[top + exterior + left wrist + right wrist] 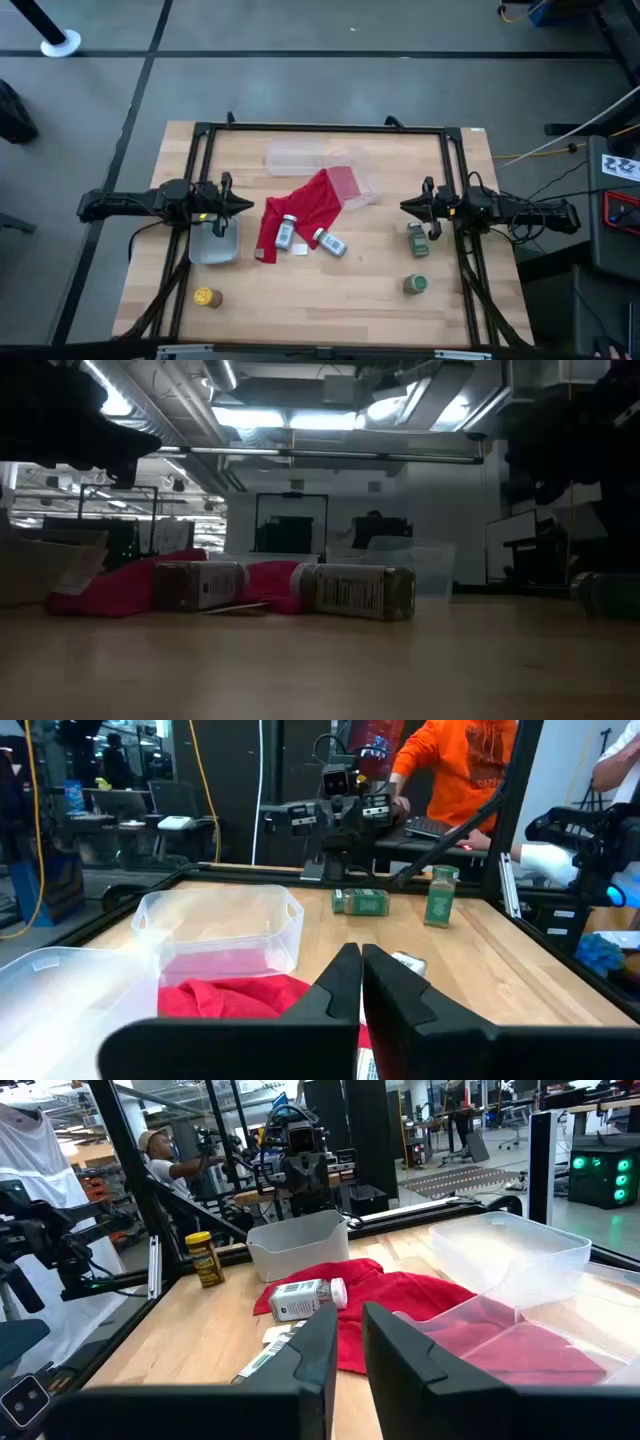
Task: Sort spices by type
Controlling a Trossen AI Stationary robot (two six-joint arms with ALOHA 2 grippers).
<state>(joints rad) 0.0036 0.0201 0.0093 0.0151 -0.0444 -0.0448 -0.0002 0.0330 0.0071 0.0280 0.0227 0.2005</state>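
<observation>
Both arms hung over the table's sides: the left gripper (243,205) had its fingers pressed almost together on nothing, the right gripper (407,207) held its own slightly parted, also empty. Two silver-grey jars (287,232) (330,242) lay on their sides at the red cloth (305,208) mid-table. One green-capped jar (418,240) lay beside the right gripper, the other green-capped jar (415,285) stood nearer the front edge, and the yellow jar (204,297) stood at the front left.

Overhead looks straight down, low camera level; wrists face inward — all share the red cloth (305,210).
</observation>
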